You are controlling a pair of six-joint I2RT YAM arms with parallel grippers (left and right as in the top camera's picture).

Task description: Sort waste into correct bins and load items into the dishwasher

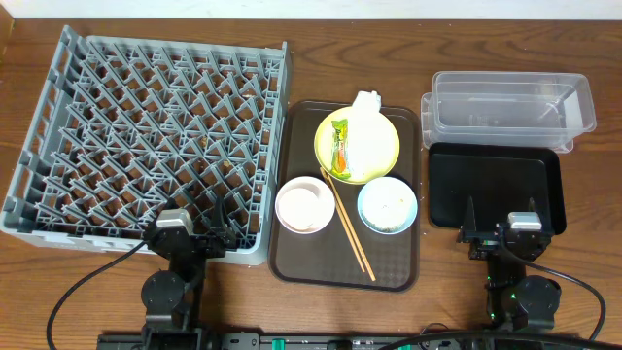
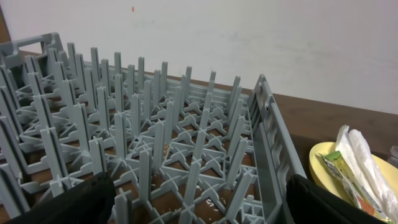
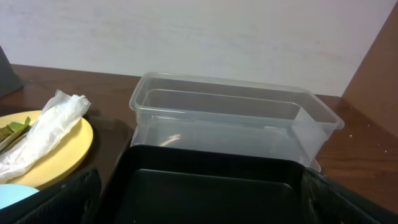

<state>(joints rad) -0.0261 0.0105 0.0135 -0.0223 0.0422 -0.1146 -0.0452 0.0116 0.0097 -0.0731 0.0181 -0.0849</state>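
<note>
The grey dish rack fills the left of the table. A brown tray holds a yellow plate with a white napkin and a green-and-orange wrapper, a white bowl, a light blue bowl and chopsticks. A clear box and a black tray lie at the right. My left gripper is open at the rack's near edge. My right gripper is open over the black tray's near edge. No small white cup shows.
The left wrist view shows the rack's upright pegs, with small white grains on the wood under them, and the plate at the right. The right wrist view shows the clear box behind the black tray.
</note>
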